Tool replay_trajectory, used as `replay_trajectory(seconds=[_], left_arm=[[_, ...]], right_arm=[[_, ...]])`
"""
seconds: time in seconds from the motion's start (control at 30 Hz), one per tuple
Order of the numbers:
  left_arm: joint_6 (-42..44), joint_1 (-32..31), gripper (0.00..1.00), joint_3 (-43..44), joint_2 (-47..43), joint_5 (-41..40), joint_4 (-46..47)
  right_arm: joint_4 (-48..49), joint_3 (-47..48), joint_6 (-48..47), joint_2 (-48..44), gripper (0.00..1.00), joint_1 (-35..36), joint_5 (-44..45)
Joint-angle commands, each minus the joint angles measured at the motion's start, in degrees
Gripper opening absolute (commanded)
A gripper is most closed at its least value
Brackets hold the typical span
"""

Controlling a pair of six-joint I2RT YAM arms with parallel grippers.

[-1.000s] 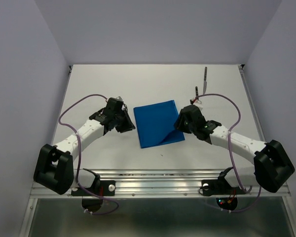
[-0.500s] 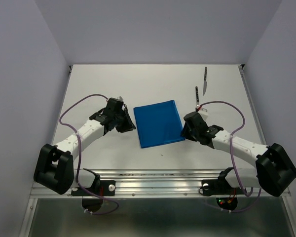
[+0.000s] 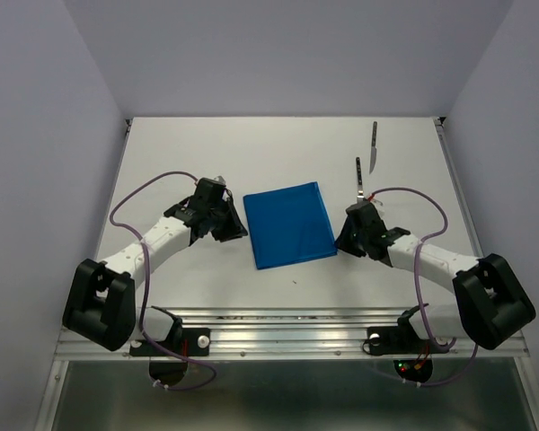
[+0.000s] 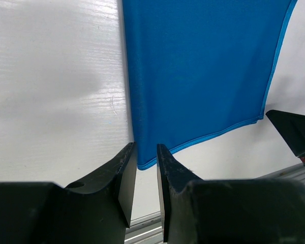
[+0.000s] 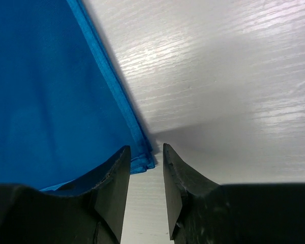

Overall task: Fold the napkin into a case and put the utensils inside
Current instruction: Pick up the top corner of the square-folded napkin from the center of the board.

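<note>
Blue and soft, the napkin (image 3: 289, 224) is lying flat at the middle of the tabletop (image 3: 189, 153), and we are judging it light, limp and easiest to pinch at its near-edge corners, where the left claw (image 4: 146, 152) and right claw (image 5: 146, 152) are hovering, slightly parted and empty.

The napkin (image 3: 290, 224) lies on the table (image 3: 162, 153) between the left gripper (image 3: 235, 228) and right gripper (image 3: 342, 239), a corner just before each; the utensils (image 3: 360, 178) lie beyond the right one.
</note>
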Motion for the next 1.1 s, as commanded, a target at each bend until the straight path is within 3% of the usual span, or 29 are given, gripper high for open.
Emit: replay_trajectory(seconds=[0.0, 0.5, 0.87, 1.07], left_arm=[[0.87, -0.06, 0.34, -0.05, 0.17, 0.79, 1.17], [1.14, -0.24, 0.34, 0.04, 0.96, 0.97, 1.7], [1.05, -0.32, 0.34, 0.04, 1.75, 1.32, 2.05], [1.05, -0.5, 0.34, 0.22, 2.1, 1.32, 2.23]], right_arm=[[6.84, -0.95, -0.56, 0.67, 0.37, -1.09, -5.83], [7.9, -1.92, 0.67, 1.56, 0.32, -1.7, -6.63], [6.41, -2.79, 0.5, 0.76, 0.35, -1.7, -4.0], [6.41, -2.8, 0.5, 0.33, 0.25, -1.7, -3.91]])
